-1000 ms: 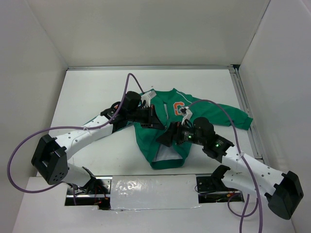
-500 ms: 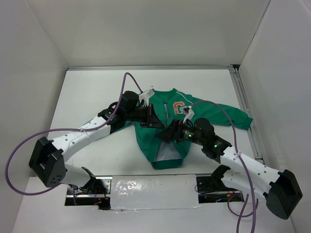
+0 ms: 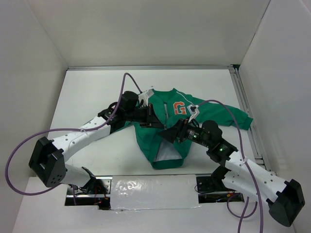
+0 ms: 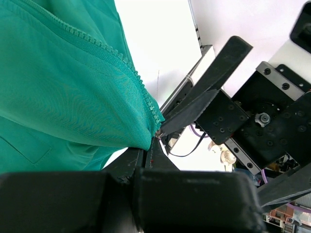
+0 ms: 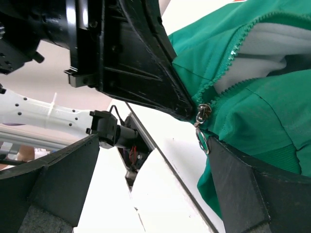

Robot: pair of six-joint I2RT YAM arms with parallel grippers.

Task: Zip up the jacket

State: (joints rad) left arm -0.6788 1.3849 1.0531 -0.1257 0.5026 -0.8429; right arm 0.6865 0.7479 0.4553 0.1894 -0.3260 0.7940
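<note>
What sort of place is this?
Likely a lab robot test cell: white panel walls box in a white table, with a green jacket under the left arm and right arm.

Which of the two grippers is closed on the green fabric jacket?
The left gripper, pinching the jacket's zipper edge; the right gripper stands open.

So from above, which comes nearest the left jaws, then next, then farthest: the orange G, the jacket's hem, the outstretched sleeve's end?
From the left jaws, pinching the jacket:
1. orange G, just right, on the chest.
2. hem, nearer the arm bases.
3. sleeve end, far right.
</note>
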